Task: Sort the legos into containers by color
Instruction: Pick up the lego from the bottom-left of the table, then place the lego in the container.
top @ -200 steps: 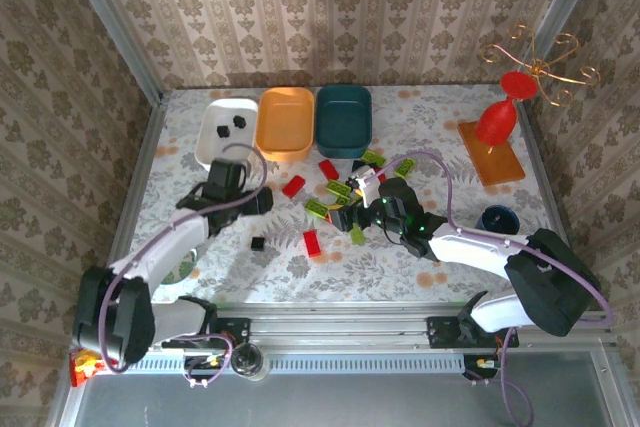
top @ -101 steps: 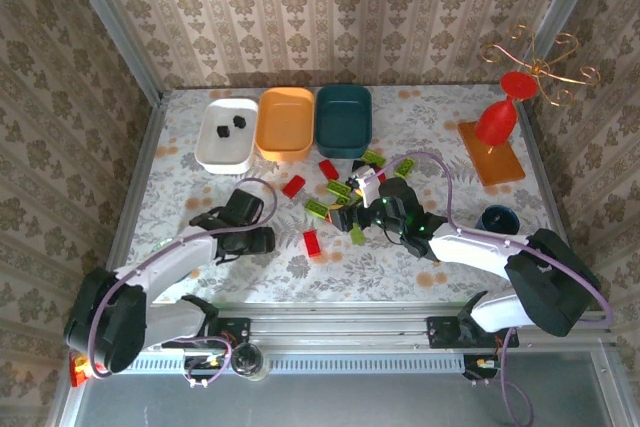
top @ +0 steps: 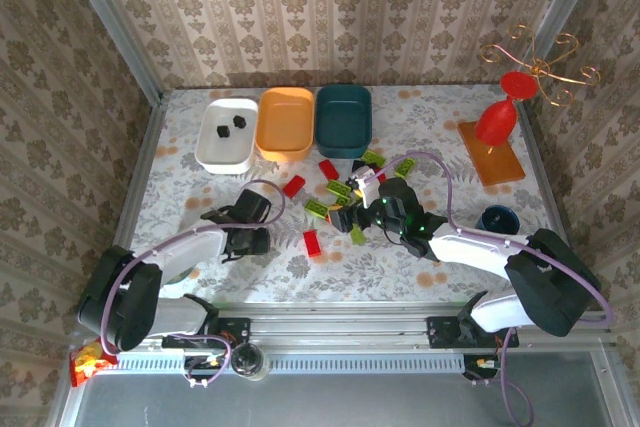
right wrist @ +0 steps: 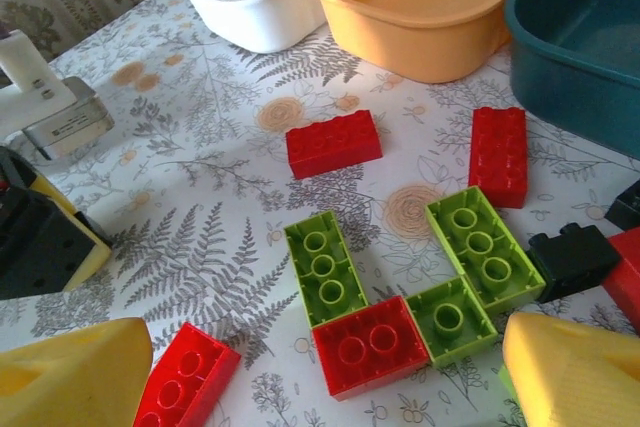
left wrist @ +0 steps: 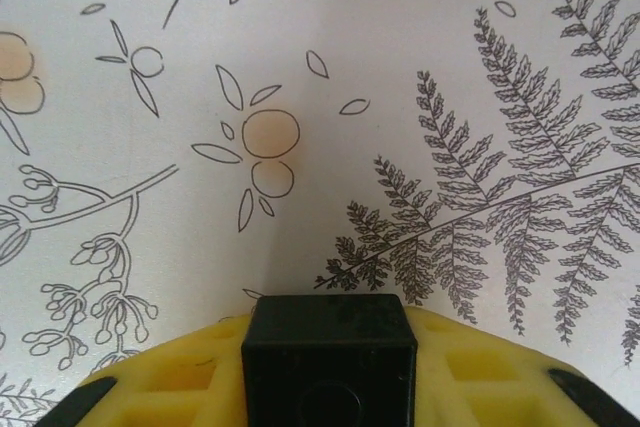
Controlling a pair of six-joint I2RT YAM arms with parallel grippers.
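Black lego cube (left wrist: 329, 357), matte, square-edged, faint round mark

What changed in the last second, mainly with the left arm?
The left gripper moved from beside the white plastic tray back toward the table's near edge and down to the small black cube brick. Its yellow pads now press the cube on both sides. The right gripper, open over the red and lime green bricks, stayed put.
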